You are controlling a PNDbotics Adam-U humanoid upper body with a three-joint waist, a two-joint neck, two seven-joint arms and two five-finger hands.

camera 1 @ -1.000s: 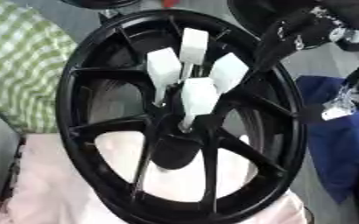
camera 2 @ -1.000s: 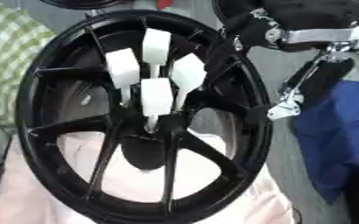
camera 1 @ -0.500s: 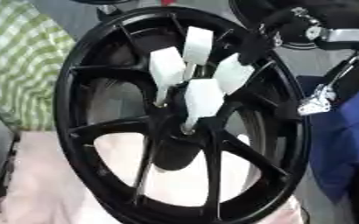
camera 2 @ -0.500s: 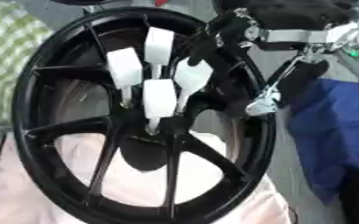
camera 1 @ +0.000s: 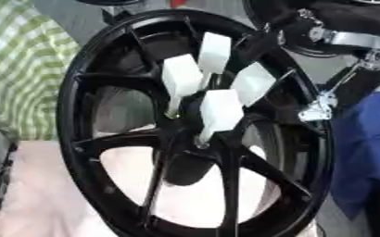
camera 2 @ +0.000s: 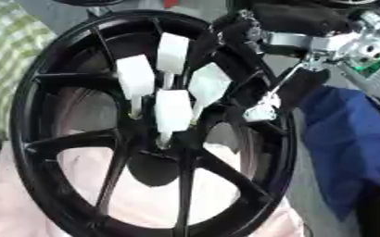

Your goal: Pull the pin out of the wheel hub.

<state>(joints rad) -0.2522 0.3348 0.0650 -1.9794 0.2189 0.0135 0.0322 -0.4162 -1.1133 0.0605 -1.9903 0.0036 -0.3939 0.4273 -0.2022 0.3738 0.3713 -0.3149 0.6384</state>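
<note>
Pins (camera 1: 220,112) with white heads still sit mid-frame in the black wheel hub (camera 1: 195,134). Right hand (camera 2: 268,105) reaches from the upper right, its grip unclear; pinch one head, pull straight along its axis.

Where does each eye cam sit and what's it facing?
Left eye view: in the head, looking down at the black wheel and white pins; right arm enters top right.
Right eye view: beside it, same aim; right hand on the rim.
Shared: wheel, pins, right arm, blue cloth.
</note>
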